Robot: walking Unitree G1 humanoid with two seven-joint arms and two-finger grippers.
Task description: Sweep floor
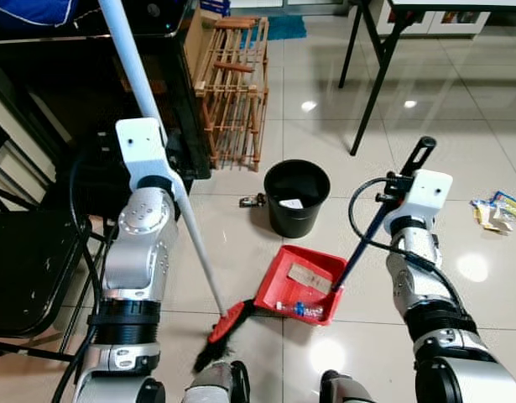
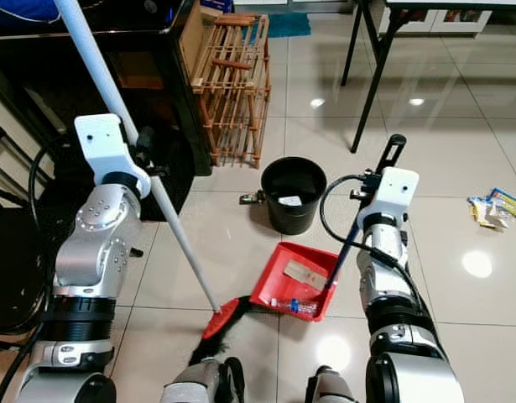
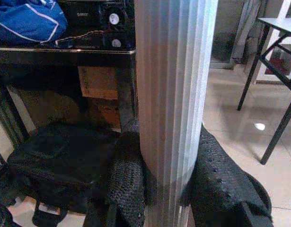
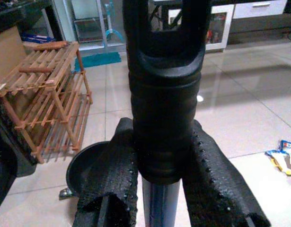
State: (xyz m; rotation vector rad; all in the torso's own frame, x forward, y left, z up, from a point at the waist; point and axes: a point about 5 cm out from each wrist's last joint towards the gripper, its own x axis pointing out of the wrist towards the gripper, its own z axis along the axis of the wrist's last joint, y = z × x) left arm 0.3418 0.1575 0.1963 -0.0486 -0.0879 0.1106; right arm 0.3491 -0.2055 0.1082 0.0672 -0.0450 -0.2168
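Note:
My left gripper [image 3: 166,189] is shut on the white broom handle [image 1: 144,101], which slants down to the red broom head with black bristles [image 1: 220,332] on the floor near my feet. My right gripper [image 4: 159,189] is shut on the black dustpan handle [image 1: 383,210]. The red dustpan [image 1: 304,281] rests on the tiles just right of the broom head. Inside it lie a piece of cardboard [image 1: 308,275] and a small plastic bottle [image 1: 299,309]. A black bin [image 1: 296,197] stands just beyond the dustpan.
A wooden rack [image 1: 234,84] leans by a dark shelf unit [image 1: 90,75] at the left. A black chair [image 1: 23,260] is at my far left. Black table legs [image 1: 377,75] stand behind. Wrappers [image 1: 495,211] lie on the floor at right. A small object [image 1: 252,201] sits beside the bin.

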